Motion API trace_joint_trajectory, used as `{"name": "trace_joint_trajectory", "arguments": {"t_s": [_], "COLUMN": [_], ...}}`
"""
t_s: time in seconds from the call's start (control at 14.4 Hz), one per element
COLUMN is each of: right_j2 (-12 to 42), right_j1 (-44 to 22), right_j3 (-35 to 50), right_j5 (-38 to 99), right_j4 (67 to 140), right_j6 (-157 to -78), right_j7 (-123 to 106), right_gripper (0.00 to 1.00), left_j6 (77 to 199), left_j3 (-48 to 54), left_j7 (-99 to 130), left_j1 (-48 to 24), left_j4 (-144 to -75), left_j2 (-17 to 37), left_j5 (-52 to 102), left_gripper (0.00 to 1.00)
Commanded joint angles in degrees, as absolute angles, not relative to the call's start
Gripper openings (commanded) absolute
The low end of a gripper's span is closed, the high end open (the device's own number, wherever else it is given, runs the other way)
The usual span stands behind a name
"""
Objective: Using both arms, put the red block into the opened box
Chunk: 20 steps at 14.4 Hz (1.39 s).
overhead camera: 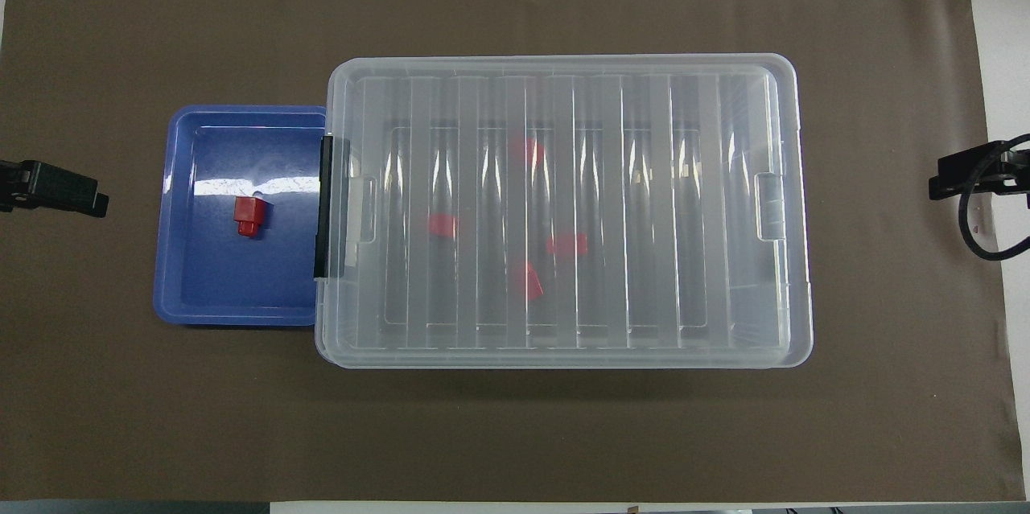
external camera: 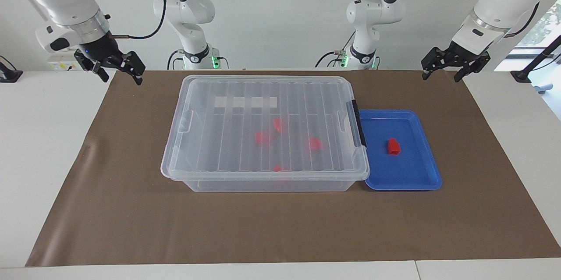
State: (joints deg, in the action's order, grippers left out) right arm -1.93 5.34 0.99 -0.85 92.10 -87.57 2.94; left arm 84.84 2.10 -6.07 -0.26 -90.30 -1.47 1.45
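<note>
Brown mat [external camera: 131,210] (white room); box [external camera: 263,96] lidded.

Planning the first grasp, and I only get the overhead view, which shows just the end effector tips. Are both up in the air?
Observer: Yes. The left end effector hangs raised at its own end, open and empty.
Operator: And the right?
Observer: The right end effector likewise: raised, open, holding nothing.
Operator: Is the lid seated?
Observer: Seen from the side, the lid lies flat on the box rim all along.
</note>
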Motion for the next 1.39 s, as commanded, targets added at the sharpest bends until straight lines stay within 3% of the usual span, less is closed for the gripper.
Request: {"name": "trace_joint_trajectory", "arguments": {"t_s": [0.0,0.91,1.32], "right_j2": [-1.58,-1.58,-1.58], "right_j1": [5.62,5.54,5.62], "right_j3": [1.14,2.28,8.69], "right_j5": [-1.05,-1.06,-0.62], "right_j4": [91.41,91.32,93.77], "right_j6": [-87.45,-87.80,-93.50], "right_j7": [2.02,2.90,13.51], "right_gripper": [1.00,1.00,1.00], "left_j6": [85.43,85.43,85.43], "left_j3": [2.11,2.11,2.11], "left_j7": [-6.77,-6.77,-6.77], "left_j1": [0.00,0.00,0.00], "left_j4": [-92.29,-92.29,-92.29], "left_j2": [-3.25,-3.25,-3.25], "left_j5": [0.53,0.53,0.53], "left_gripper": [1.00,1.00,1.00]}}
